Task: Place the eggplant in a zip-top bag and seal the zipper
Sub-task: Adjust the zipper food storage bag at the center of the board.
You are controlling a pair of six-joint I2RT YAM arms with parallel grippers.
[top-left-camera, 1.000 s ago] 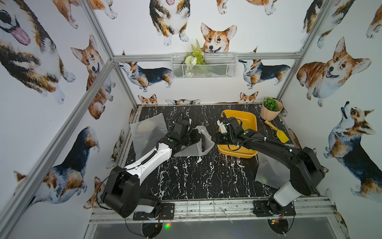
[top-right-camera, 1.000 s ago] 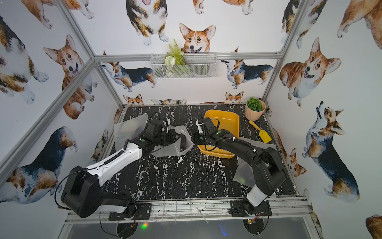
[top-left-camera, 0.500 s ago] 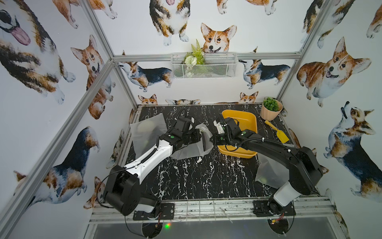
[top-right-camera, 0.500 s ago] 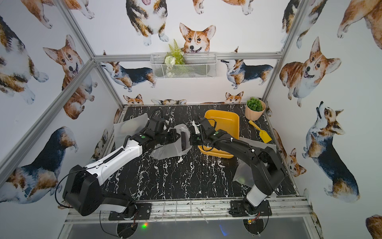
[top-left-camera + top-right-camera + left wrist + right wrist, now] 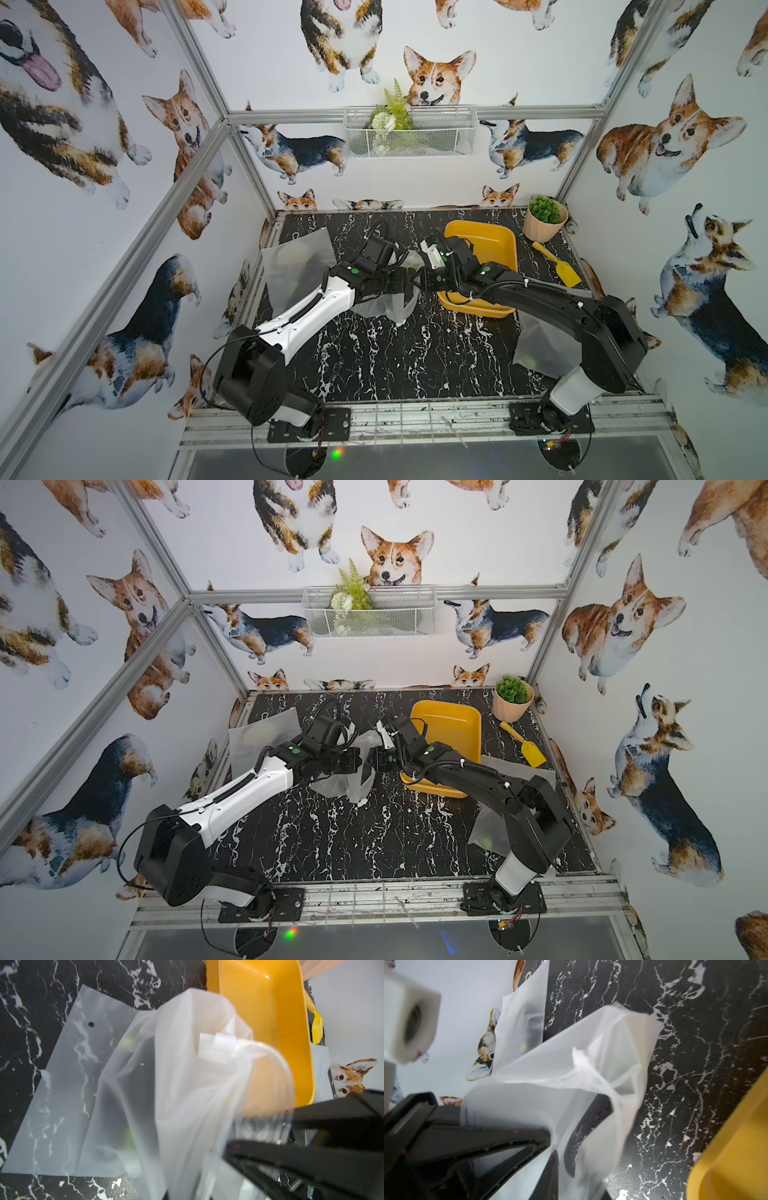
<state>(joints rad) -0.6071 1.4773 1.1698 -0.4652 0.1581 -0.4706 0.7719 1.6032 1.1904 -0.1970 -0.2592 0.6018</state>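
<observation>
Pinching the rim of the zip-top bag, the left end effector is fully closed. In the left wrist view the bag's stiff zipper strip bends out from between its two black fingers. The bag is of frosted film and hangs from that grip just beside the yellow tray, on the side away from the yellow scoop. Its lower folds drape down to the black marbled bench.

The right end effector reaches across the tray's near corner and meets the same bag rim, tip to tip with the left one. The right wrist view shows film draped over and between its fingers. Whether its jaws are narrow on the film or merely pushed into the bag mouth I cannot tell.

The eggplant is not plainly visible. A green smudge shows through the held bag's film in a top view, and a dark curved shape lies behind the film in the right wrist view. Neither can be named with certainty.

The tray itself looks empty. A second frosted bag lies flat well beyond the held bag from the tray. A third lies under the right arm, near the tray's front. A potted plant stands just beside the tray's far corner, near the scoop.
</observation>
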